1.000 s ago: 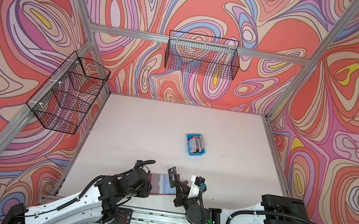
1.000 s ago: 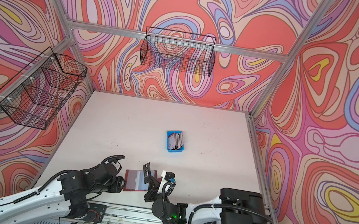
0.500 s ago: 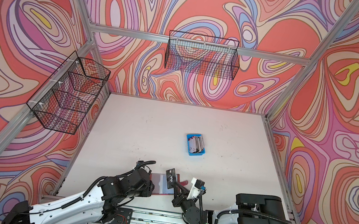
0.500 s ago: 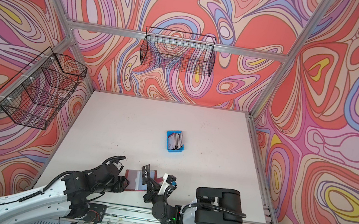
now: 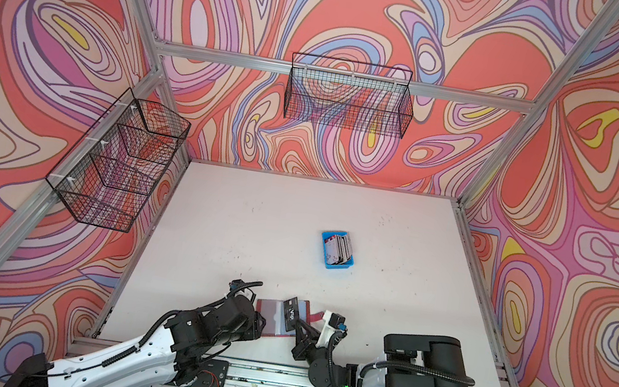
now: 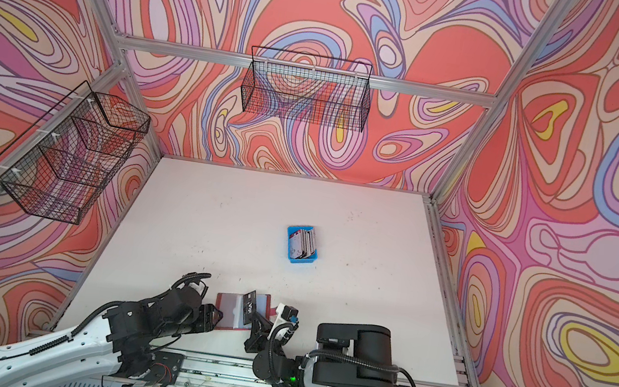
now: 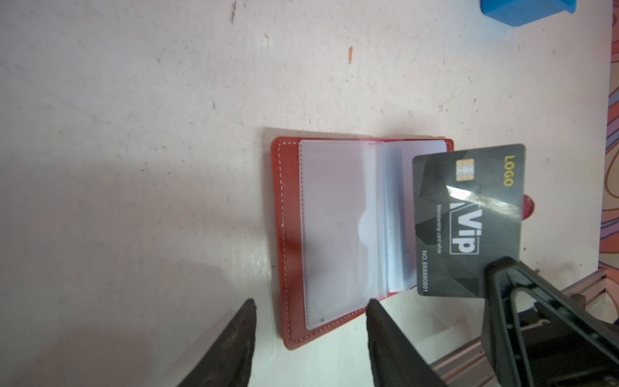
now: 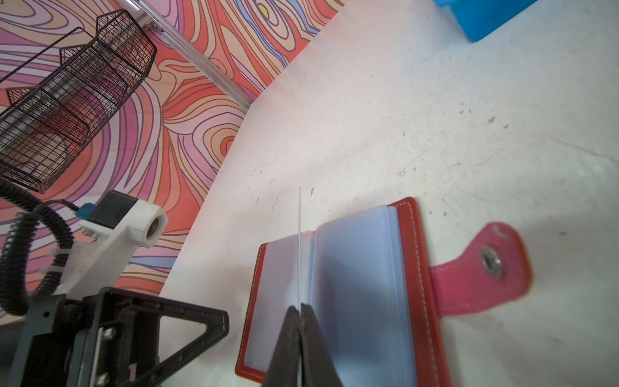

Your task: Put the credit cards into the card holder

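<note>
Left tool [image 7: 311, 303] was released, jaws apart over the near edge of the card holder [image 7: 288, 234], gripping nothing. Right tool [image 8: 299, 306] was clenched near one corner of a dark card [image 7: 469, 221] marked "Vip", held tilted above the holder's strap-side pages; contact with the sleeves could not be told. Holder lay open, clear sleeves up, on the counter [image 5: 252, 227] near its front edge, strap [image 8: 489, 268] flat. Farther back, mid-counter, the other credit cards [image 5: 339, 247] stood in a blue tray [image 5: 338, 267].
</note>
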Motion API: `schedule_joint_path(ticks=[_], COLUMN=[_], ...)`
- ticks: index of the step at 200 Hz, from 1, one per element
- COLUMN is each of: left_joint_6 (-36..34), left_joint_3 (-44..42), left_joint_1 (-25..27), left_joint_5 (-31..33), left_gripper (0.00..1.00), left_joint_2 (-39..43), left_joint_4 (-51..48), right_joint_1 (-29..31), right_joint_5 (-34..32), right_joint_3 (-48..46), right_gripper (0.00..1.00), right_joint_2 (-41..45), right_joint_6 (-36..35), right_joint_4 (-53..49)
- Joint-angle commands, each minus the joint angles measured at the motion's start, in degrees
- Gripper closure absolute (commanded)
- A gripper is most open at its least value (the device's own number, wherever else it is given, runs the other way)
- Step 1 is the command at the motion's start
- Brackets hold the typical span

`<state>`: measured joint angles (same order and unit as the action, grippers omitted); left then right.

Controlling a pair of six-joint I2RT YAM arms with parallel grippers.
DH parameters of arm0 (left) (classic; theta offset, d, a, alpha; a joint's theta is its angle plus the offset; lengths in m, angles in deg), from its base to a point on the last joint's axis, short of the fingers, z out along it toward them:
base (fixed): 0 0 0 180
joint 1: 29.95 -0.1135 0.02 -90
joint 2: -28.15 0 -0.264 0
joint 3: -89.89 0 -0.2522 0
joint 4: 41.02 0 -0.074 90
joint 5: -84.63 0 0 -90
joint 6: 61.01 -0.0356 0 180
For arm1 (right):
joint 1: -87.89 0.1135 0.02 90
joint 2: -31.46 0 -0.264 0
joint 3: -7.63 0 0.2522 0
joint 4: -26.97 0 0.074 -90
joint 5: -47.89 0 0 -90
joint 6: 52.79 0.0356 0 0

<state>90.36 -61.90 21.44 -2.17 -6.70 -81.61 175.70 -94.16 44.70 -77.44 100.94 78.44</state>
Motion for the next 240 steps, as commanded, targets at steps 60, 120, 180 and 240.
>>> schedule_joint_path(ticks=[60,120,180,240], left_joint_6=[1.7,1.5,1.53,1.5], left_joint_3=[-1.04,-1.19,-1.45,-1.71], left_joint_1=[0.13,0.19,0.18,0.12], left_joint_5=[1.68,1.98,1.99,1.76], left_gripper=[0.44,0.44,0.44,0.44], left_joint_2=[-2.62,-4.0,-3.68,-4.49], left_joint_4=[3.6,4.48,4.61,5.37], right_joint_1=[-1.24,-1.59,-1.59,-1.61], right_joint_5=[2.22,3.32,1.54,1.44], right_joint_3=[2.02,4.06,5.69,6.0], right_gripper=[1.0,1.0,1.0,1.0], right_joint_2=[-2.24,-3.66,-1.58,-1.4], right_joint_6=[3.83,6.87,11.55,12.83], right_joint_4=[-1.02,-4.97,-14.9,-16.23])
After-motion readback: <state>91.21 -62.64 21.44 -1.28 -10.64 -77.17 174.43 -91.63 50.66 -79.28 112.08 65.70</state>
